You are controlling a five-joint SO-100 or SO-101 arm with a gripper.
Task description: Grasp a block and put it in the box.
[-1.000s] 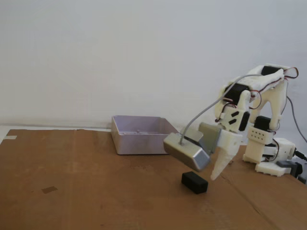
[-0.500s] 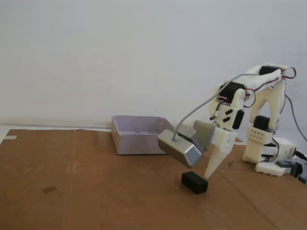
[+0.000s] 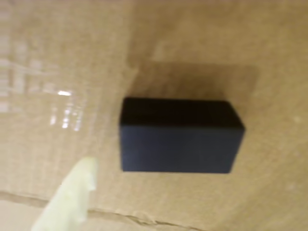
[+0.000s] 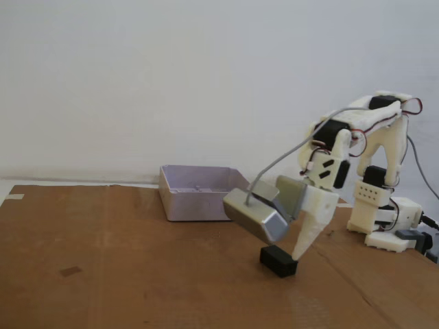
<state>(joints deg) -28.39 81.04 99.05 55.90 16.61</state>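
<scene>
The small matte black block [image 4: 278, 261] lies flat on the brown cardboard, in front of and to the right of the box. My gripper [image 4: 285, 251] hangs low over it, and its white finger [image 4: 302, 240] points down with the tip at the block's right end. The other finger is hidden behind the shiny grey camera housing [image 4: 252, 215]. In the wrist view the block [image 3: 180, 135] fills the centre, and one pale fingertip [image 3: 72, 199] shows at the lower left, apart from it. The gripper looks open and holds nothing. The pale grey-lilac box [image 4: 195, 205] stands behind, empty as far as I can see.
The arm's white base [image 4: 384, 223] with cables sits at the right edge of the fixed view. A cardboard seam [image 4: 357, 264] runs diagonally in front of the base. A small dark mark [image 4: 70, 271] lies on the cardboard at the left. A white wall stands behind.
The gripper has moved slightly left. Its white fingertip, which hung to the right of the block, is now level with the block's right end. The block has not moved.
</scene>
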